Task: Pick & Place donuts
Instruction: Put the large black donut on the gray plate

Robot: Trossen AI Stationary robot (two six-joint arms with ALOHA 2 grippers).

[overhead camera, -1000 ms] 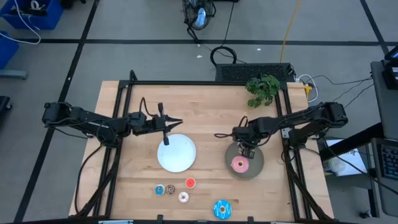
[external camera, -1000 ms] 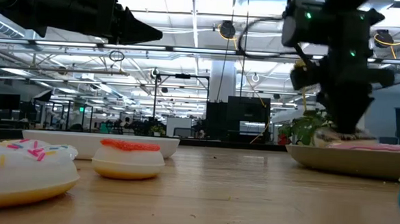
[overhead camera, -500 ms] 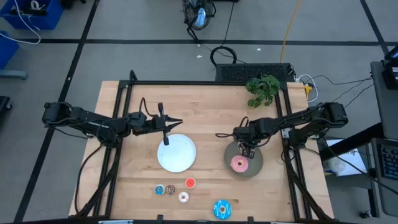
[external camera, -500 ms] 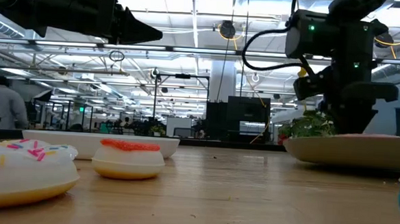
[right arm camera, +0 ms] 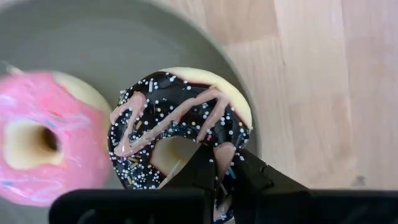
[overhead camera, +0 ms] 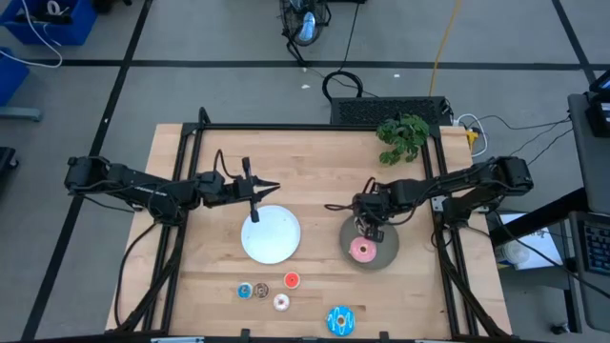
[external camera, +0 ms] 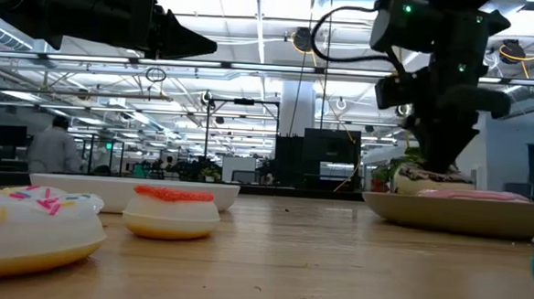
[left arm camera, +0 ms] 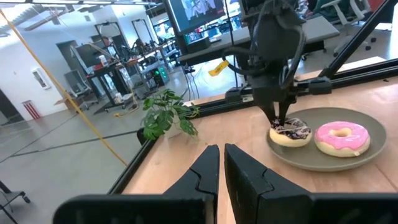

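High view: right end effector (overhead camera: 363, 227) over grey plate (overhead camera: 385, 259), clamped on speckled donut (right arm camera: 180, 127) rim beside pink donut (overhead camera: 362, 250) | white plate (overhead camera: 271, 233), four tiny donuts (overhead camera: 267, 289), blue donut (overhead camera: 340, 320) toward desk (overhead camera: 315, 181) front edge | speckled donut masked by arm from above | left end effector (overhead camera: 276, 186) closed, hovering near white plate | plate nudged leftward since a second ago

A large open robotics lab or workshop. The wooden table (overhead camera: 315, 191) stands in a black metal frame (overhead camera: 200, 124) on a grey floor marked with dark lines, cables (overhead camera: 343, 84) trailing across it. Beyond the table, the low view shows a long hall with ceiling trusses (external camera: 253, 71), strip lights and workstations; a person (external camera: 55, 148) stands at centre left.
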